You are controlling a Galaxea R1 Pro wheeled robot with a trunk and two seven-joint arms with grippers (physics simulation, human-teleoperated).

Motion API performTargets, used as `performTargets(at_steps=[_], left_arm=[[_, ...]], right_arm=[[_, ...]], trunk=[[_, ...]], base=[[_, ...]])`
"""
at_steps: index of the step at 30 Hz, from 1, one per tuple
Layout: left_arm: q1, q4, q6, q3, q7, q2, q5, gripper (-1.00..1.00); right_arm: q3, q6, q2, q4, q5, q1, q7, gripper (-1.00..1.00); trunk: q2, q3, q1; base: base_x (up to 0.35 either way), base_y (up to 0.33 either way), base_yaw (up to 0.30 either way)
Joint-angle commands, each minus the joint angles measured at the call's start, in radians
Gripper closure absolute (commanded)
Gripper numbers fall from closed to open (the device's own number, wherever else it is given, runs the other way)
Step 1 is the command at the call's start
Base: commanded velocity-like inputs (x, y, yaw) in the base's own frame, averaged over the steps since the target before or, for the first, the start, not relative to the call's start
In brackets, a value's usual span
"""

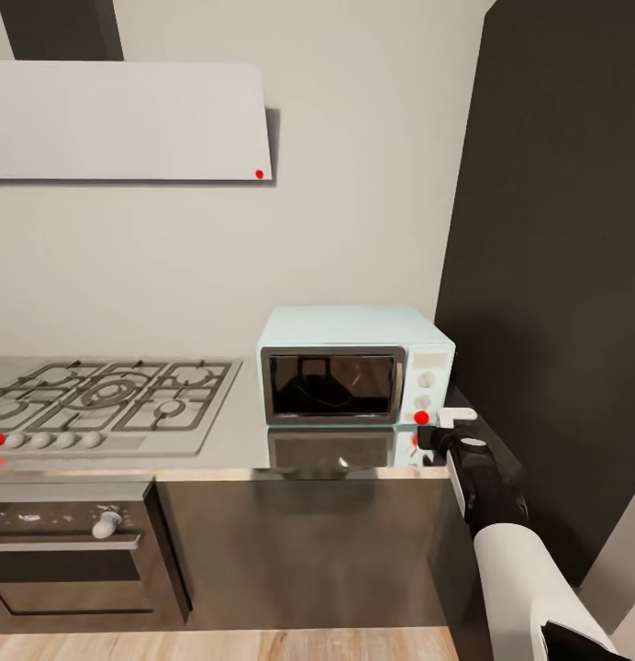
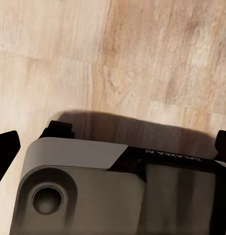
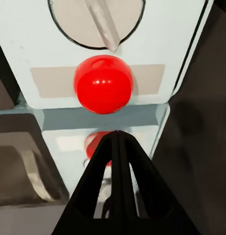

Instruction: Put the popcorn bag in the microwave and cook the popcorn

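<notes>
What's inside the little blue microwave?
The microwave door is shut, and its dark glass shows only dim reflections, so I cannot tell whether anything is inside. The right hand sits by the red light on its panel.

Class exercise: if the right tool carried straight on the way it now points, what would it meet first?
Most likely the red round light low on the microwave control panel: the right tool, fingers together, aims just beneath it. The remaining gap is hard to judge.

Microwave [image 1: 354, 363] mint-blue, dark glass door, red light [image 3: 103, 83]; countertop [image 1: 235, 450] grey glossy.
</notes>
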Motion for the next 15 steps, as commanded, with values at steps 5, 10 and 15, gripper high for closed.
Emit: performTargets(at_steps=[5,10,15], left_arm=[[-0.001,0.002,-0.004,-0.008,-0.004,0.000,0.011,-1.00],[-0.001,0.002,-0.004,-0.008,-0.004,0.000,0.011,-1.00],[-0.001,0.002,-0.004,-0.008,-0.004,0.000,0.011,-1.00]], right_arm=[[-0.005,0.003,0.001,-0.002,0.011,-0.001,0.009,1.00],[-0.005,0.003,0.002,-0.002,0.011,-0.001,0.010,1.00],[-0.006,0.003,0.002,-0.002,0.010,-0.001,0.010,1.00]], trunk=[[-0.001,-0.001,0.000],[-0.001,-0.001,0.000],[-0.001,-0.001,0.000]], base=[[0.217,0.000,0.000],[0.215,0.000,0.000],[0.087,0.000,0.000]])
